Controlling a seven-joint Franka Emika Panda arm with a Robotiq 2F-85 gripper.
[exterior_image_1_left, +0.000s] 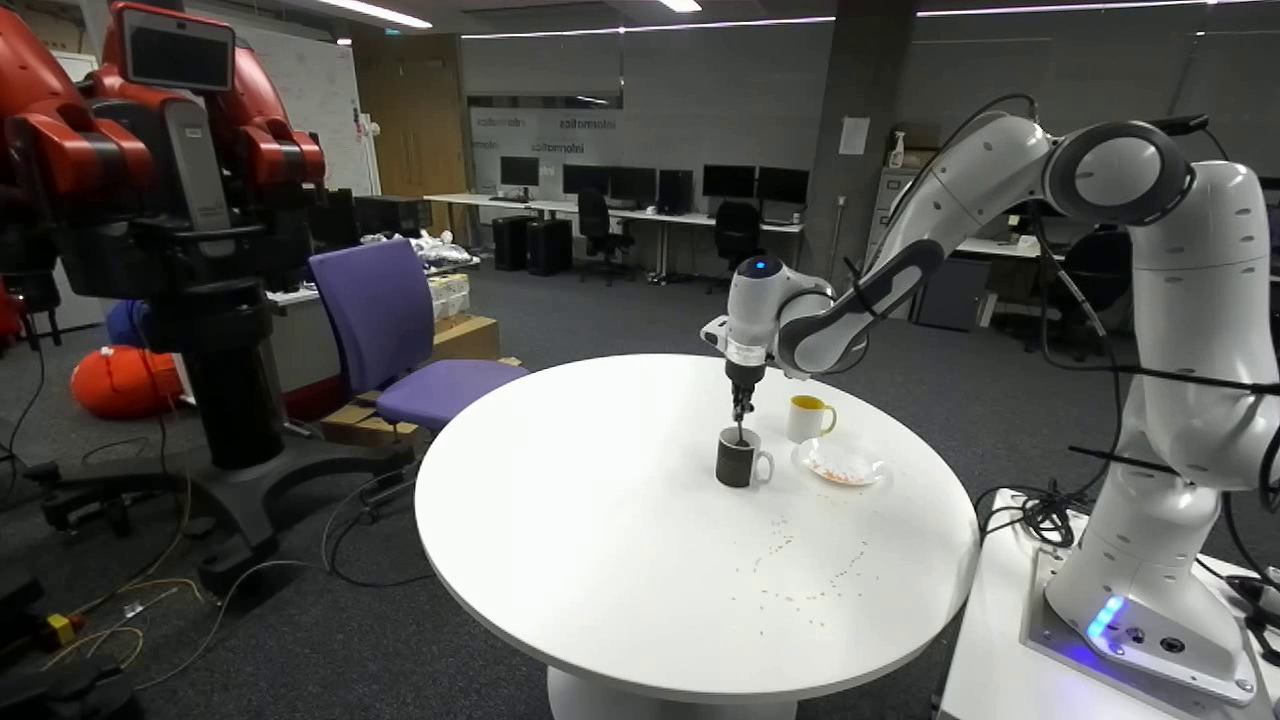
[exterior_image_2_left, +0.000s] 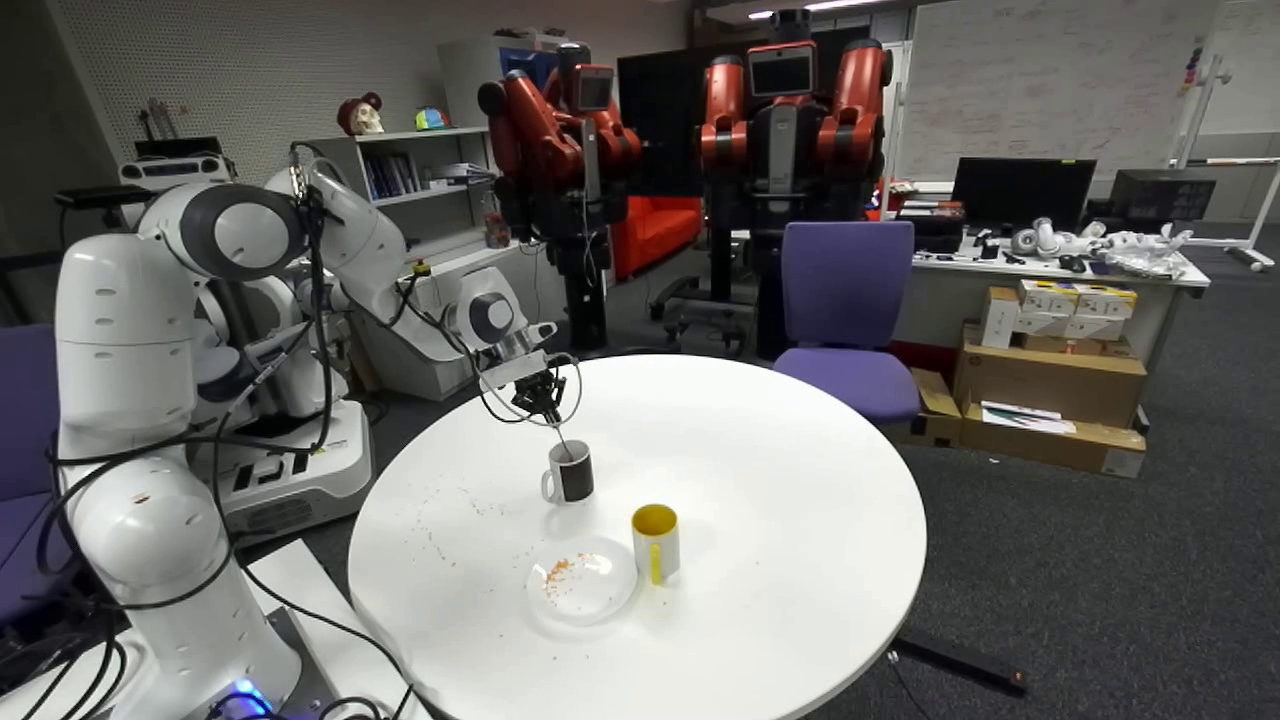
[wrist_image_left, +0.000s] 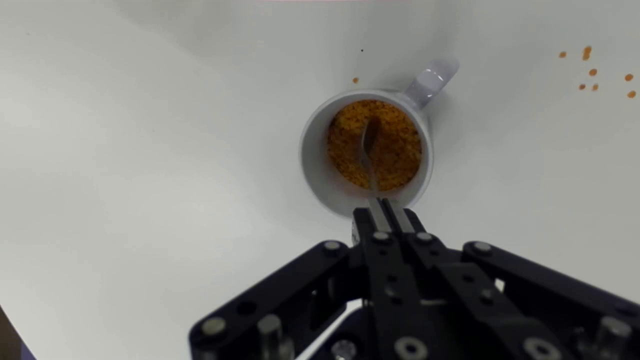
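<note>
My gripper (wrist_image_left: 384, 202) is shut on a thin metal spoon (wrist_image_left: 369, 142), whose handle runs up between the fingertips. The spoon's bowl dips into a mug (wrist_image_left: 314, 155) filled partway with small orange grains. In both exterior views this mug (exterior_image_1_left: 735, 465) is white with a dark panel and stands upright, its handle out to one side. The gripper (exterior_image_2_left: 553, 415) hangs just above the mug's rim, pointing down, and the spoon (exterior_image_2_left: 563, 438) slants into the opening. How far the spoon's tip sinks into the grains is hidden. From the wrist view, the fingers overlap the mug's near rim.
A white mug with yellow inside (exterior_image_2_left: 655, 548) stands near a clear plate (exterior_image_2_left: 612, 600) holding some orange grains. Loose grains (wrist_image_left: 593, 72) lie scattered over the round white table (exterior_image_1_left: 560, 520). A purple chair (exterior_image_1_left: 440, 385) stands close to the table's edge.
</note>
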